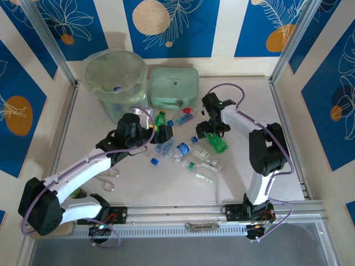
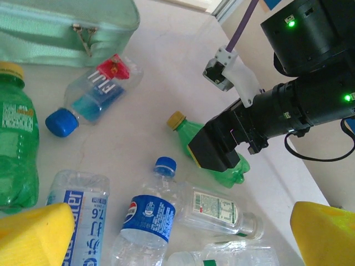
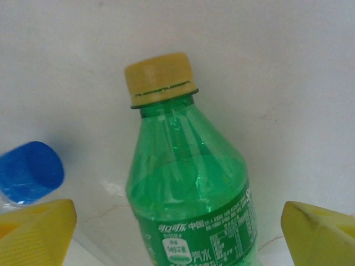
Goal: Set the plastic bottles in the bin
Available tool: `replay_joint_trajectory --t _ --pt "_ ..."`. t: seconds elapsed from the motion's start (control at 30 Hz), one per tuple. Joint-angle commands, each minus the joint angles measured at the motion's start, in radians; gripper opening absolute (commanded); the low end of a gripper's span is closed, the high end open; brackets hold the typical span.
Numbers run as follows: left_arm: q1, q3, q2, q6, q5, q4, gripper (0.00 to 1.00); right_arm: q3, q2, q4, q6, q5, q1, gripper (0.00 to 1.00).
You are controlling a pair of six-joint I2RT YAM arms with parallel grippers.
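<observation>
Several plastic bottles lie in a heap at mid-table (image 1: 188,155). The bin (image 1: 113,77), round and pale green with a clear liner, stands at the back left. My right gripper (image 1: 213,138) (image 3: 177,238) is open, its yellow fingers (image 3: 36,230) apart on either side of a green bottle with a yellow cap (image 3: 188,183) (image 2: 191,130). My left gripper (image 1: 162,134) (image 2: 177,244) is open above a blue-labelled clear bottle (image 2: 145,221) and a clear bottle with a white label (image 2: 222,208), holding nothing. Another green bottle (image 2: 16,149) lies to its left.
A flat mint-green case (image 1: 173,87) (image 2: 66,27) lies beside the bin at the back. A clear bottle with a blue cap and red mark (image 2: 97,94) lies near the case. A blue cap (image 1: 155,162) sits on the neck of another clear bottle. Metal frame rails edge the table (image 1: 288,127).
</observation>
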Motion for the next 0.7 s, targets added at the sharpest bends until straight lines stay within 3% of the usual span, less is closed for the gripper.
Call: replay_joint_trajectory --t 0.0,0.67 --pt "-0.009 -0.02 0.005 -0.028 -0.027 0.056 1.0 0.035 0.021 -0.036 -0.053 0.048 -0.002 0.95" --pt "-0.015 -0.038 -0.037 -0.018 -0.073 0.003 1.0 0.038 0.138 -0.009 -0.041 0.058 -0.008 0.81"
